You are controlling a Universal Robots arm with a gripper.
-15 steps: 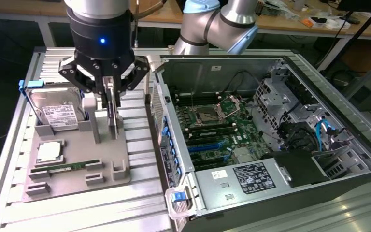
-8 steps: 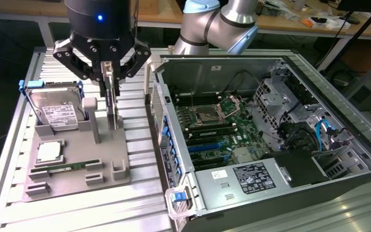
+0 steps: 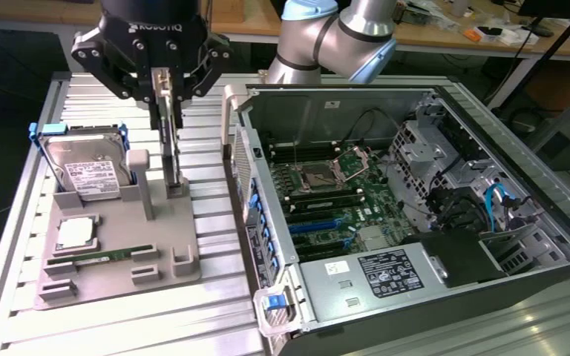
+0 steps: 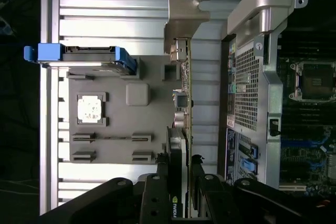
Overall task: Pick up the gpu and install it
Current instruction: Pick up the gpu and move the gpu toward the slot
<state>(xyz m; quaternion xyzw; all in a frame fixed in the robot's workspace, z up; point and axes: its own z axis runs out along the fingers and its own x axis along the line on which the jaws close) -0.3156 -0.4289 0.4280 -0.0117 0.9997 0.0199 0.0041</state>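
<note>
The gpu [image 3: 171, 141] is a thin card seen edge-on, standing upright over the grey holder tray [image 3: 166, 256] to the exterior view's left of the computer case. My gripper [image 3: 166, 95] comes down from above and is shut on the card's top edge, one finger on each flat face. The card's lower end is level with a small grey post of the tray; whether it still rests there I cannot tell. In the wrist view the gpu [image 4: 181, 103] runs away from my gripper [image 4: 178, 169], with its silver bracket [image 4: 185, 17] at the far end.
The open computer case [image 3: 265, 100] lies to the exterior view's right, with its motherboard [image 3: 329, 196] and blue slots [image 3: 315, 220] exposed. On the tray sit a hard drive [image 3: 89, 169] in a blue frame, a processor chip [image 3: 75, 233] and a memory stick [image 3: 97, 257].
</note>
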